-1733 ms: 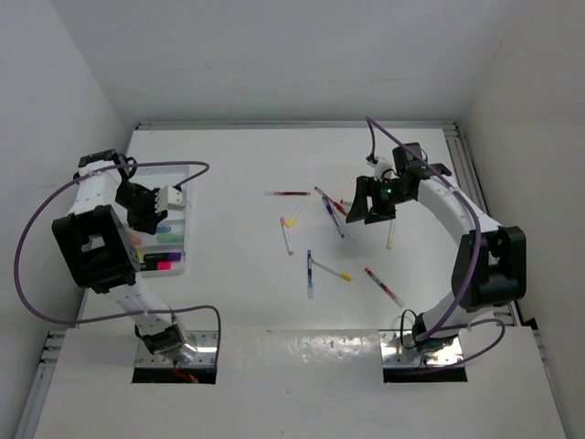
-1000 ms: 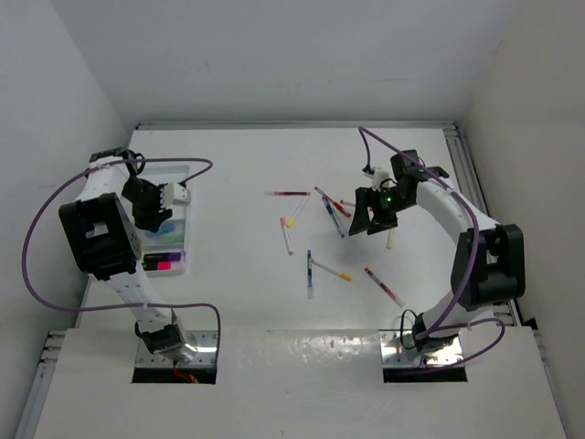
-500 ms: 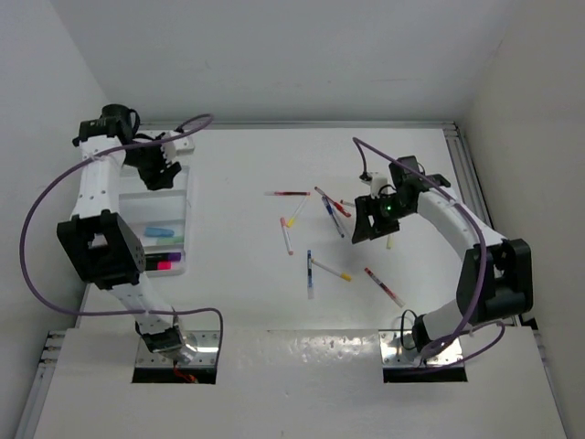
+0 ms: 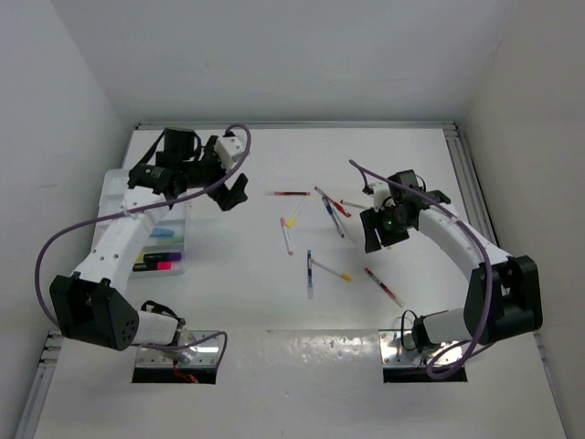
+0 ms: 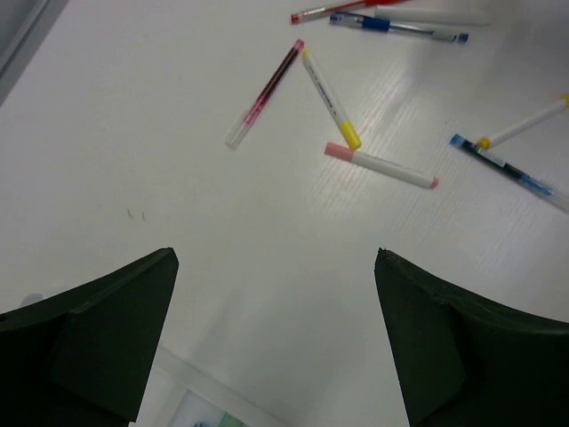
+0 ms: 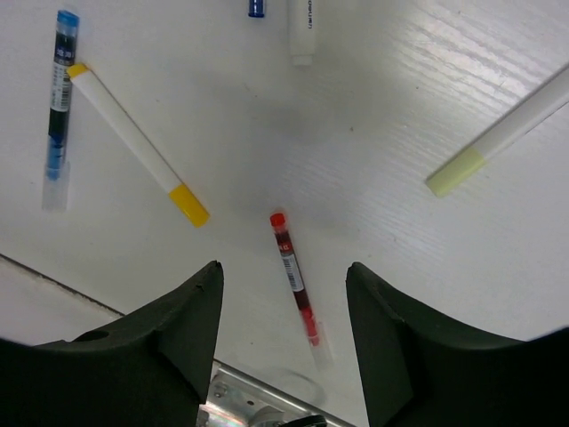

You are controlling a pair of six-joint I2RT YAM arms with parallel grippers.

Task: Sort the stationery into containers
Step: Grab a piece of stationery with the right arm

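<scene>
Left pincer [image 5: 276,262] wide, empty, above surface [image 5: 133,133], pink-capped pen [image 5: 382,166] ahead, right pincer [image 6: 283,267] parted, empty, red pen [image 6: 298,289] beneath its gap

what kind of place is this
Most likely a robotics lab work cell: a white table boxed in by bare white walls, two arms bolted to metal base plates at its near edge, plus loose pens and a white divided tray.

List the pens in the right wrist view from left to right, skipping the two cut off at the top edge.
blue pen → white pen with yellow cap → red pen → white pen with pale yellow cap
</scene>
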